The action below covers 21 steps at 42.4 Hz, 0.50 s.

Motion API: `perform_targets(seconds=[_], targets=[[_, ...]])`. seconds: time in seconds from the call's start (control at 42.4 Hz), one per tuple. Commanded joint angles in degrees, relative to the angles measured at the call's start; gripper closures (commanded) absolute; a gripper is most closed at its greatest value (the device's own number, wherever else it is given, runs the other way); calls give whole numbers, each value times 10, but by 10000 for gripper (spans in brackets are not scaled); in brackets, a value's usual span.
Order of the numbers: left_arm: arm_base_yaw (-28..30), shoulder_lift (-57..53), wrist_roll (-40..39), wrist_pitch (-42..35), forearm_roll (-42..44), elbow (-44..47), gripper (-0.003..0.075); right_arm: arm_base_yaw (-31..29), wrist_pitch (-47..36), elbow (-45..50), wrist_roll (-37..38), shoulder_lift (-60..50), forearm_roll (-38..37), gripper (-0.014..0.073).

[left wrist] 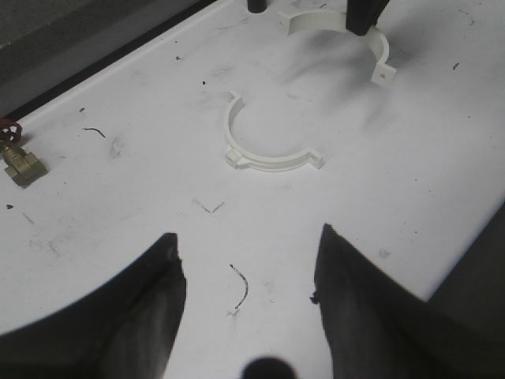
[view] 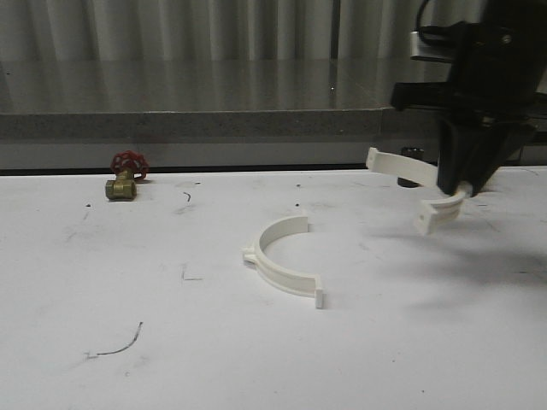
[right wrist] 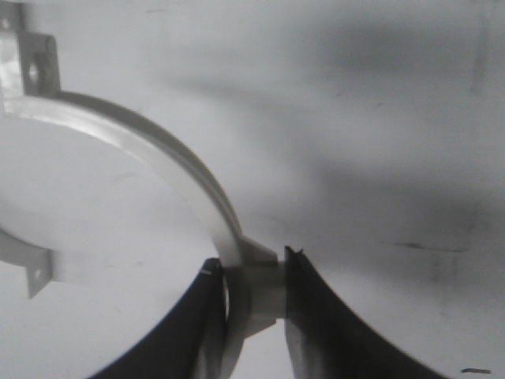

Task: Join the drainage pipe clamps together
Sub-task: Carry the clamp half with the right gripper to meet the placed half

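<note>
Right gripper (right wrist: 252, 296) around white half-ring clamp (right wrist: 158, 158)

Front view low over table (view: 256, 359); both wrist views angled down, nearer

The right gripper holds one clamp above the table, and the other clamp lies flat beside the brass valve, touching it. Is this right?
Not quite. The right gripper does hold one clamp above the table, but the other clamp lies flat far apart from the valve, near the table's middle. The front view shows it.

Brass valve (view: 120, 187) w/ red handwheel (view: 129, 161) — far-left on white table (view: 102, 282)
</note>
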Motion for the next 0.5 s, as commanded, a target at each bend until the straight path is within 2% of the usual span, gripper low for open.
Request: perform_targets(seconds=[0.0,0.189,0.472], targets=[[0,-2,-2,-38,-8,-15,353,35,-11,-19,55,-27,-30,450],[0,-2,-2,-38,-8,-15,353,84,-11,-37,168,-4,-89,450],[0,-2,-2,-38,-8,-15,353,99,-6,-77,178,43,-84,450]])
